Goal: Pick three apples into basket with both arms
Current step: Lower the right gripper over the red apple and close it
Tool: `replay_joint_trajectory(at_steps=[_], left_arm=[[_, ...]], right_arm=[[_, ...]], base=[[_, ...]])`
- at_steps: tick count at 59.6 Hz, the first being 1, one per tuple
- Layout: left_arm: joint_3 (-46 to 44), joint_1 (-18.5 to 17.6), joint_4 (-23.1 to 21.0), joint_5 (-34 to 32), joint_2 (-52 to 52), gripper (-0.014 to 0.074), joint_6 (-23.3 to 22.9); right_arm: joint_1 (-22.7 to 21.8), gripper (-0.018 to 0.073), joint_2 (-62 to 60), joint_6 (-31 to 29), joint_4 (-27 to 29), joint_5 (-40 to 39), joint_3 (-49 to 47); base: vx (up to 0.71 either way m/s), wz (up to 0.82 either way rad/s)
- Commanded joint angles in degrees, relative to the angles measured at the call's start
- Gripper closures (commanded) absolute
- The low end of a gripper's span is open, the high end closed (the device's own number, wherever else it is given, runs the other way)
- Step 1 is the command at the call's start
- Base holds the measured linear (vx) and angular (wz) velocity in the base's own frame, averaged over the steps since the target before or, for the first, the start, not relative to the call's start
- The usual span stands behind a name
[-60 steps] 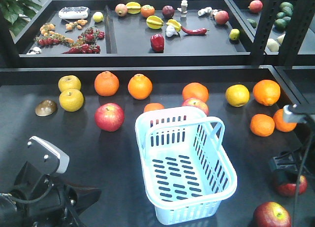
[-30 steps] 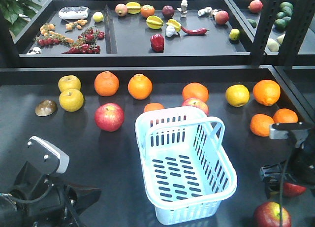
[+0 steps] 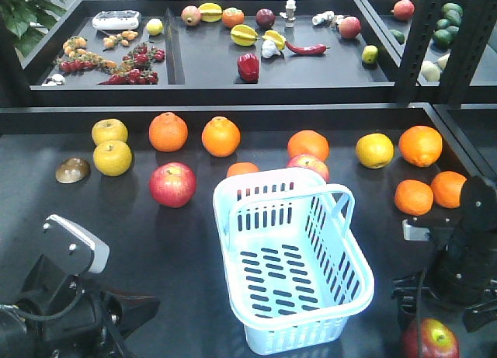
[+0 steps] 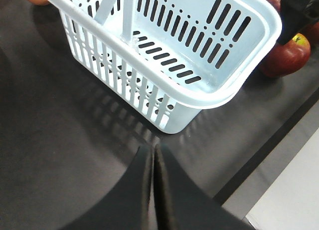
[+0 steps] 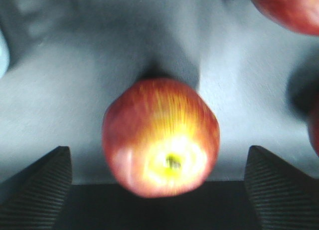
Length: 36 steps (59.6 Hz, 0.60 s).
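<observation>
**Right fingers wide apart around an apple**

Ribbed black pads flank the glossy, streaked red-yellow apple near the desk's near right corner, holding nothing. Round and slick, it could roll or squirt free if pinched off-centre. Left fingers are pressed together, empty, before the slotted plastic basket mid-desk.
</observation>
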Motion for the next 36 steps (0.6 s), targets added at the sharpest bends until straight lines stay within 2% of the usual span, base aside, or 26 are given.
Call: replay_joint_trajectory(at_steps=[1,25,36], left_arm=[[-1.3,-0.4,-1.2,-1.9,-1.0,0.0602,-0.4],[-1.3,-0.4,-1.2,-1.9,-1.0,0.0602,-0.4],[-1.3,-0.4,-1.2,-1.8,-1.0,0.0602,-0.4]], right_arm=[[-0.3,-0.0094,-0.3,-0.7,-0.4,0.1,-1.4],[-0.3,-0.0080,4.9,-0.7,-0.4,-1.2,-1.4],[-0.3,-0.0015,5.1,-2.6,0.0,-0.8,-1.4]], base=[[0.00,0.00],[0.00,0.00],[0.00,0.00]])
